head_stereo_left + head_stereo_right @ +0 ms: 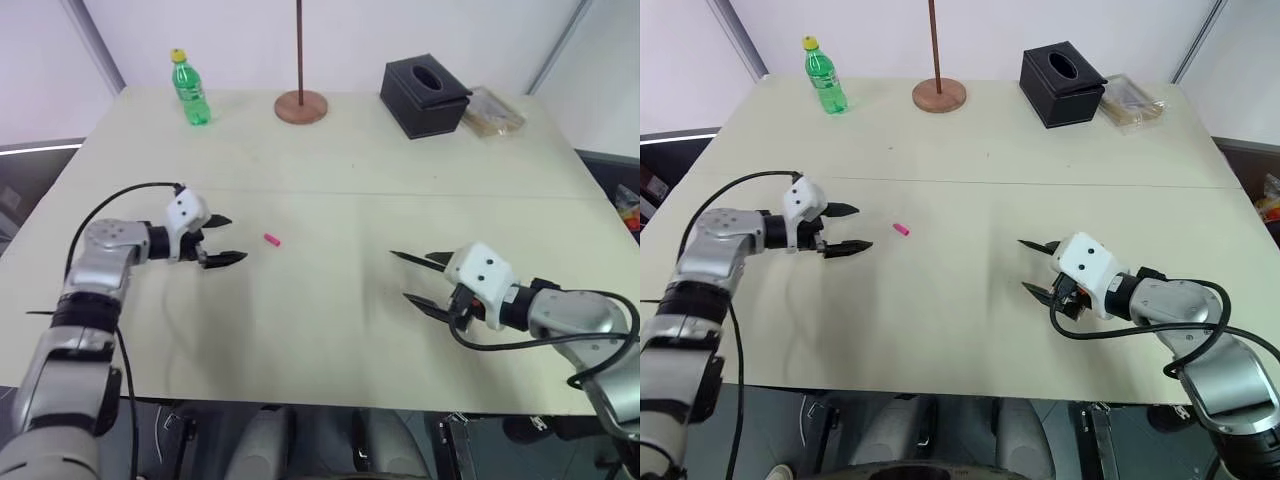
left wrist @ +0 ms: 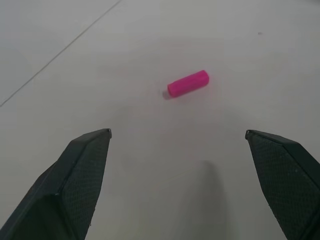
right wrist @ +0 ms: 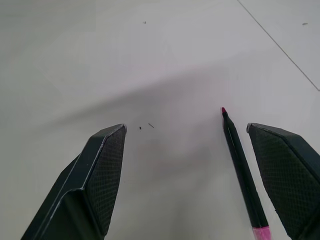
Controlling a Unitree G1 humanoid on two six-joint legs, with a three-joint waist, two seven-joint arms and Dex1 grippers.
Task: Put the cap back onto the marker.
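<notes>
Small bright pink plastic cap (image 1: 272, 239): lying on the pale tabletop (image 1: 340, 160), just ahead of the left gripper (image 1: 222, 240), jaws spread and empty. Thin dark marker (image 3: 243, 175), pink-tipped: lying between the right gripper's (image 1: 417, 280) spread jaws, close beside one finger, grip uncertain.

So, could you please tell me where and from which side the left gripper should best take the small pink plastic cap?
Grip the pink cap across its round middle, descending from above with the open left gripper: it lies flat and alone.
</notes>
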